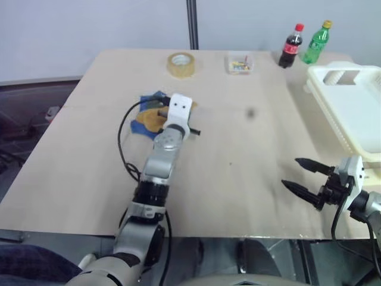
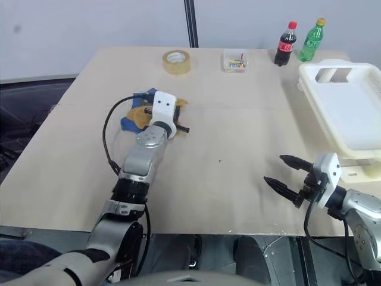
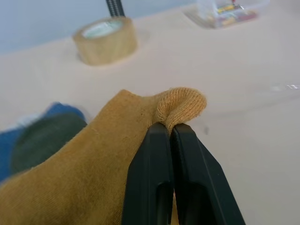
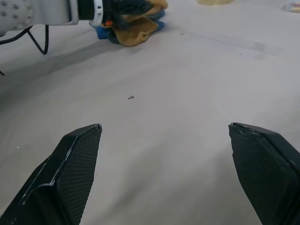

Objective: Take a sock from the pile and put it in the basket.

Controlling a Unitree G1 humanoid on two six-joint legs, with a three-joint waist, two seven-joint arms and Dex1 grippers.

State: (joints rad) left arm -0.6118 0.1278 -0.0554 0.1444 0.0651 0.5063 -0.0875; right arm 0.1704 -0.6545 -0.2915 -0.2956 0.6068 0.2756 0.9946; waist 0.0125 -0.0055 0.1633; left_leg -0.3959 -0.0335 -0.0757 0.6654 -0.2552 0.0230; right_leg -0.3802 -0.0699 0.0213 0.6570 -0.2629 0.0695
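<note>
The pile (image 1: 147, 117) of blue, dark grey-green and mustard socks lies on the tan table, left of centre. My left gripper (image 3: 169, 127) is shut on a raised fold of the mustard sock (image 3: 93, 168). The blue sock (image 3: 8, 149) and the dark grey-green sock (image 3: 42, 136) lie beside it. From the head views the white wrist housing (image 1: 178, 108) covers the fingers. The white basket (image 1: 351, 113) stands at the table's right edge. My right gripper (image 1: 300, 176) hovers open near the front right, in front of the basket, with nothing between its fingers (image 4: 77, 164).
A tan tape roll (image 1: 181, 64), a small clear box (image 1: 240, 63) of coloured bits, a cola bottle (image 1: 291, 46) and a green bottle (image 1: 315, 42) stand along the far edge. A black cable (image 1: 122, 140) loops beside my left arm. Bare tabletop (image 1: 238, 149) stretches between pile and basket.
</note>
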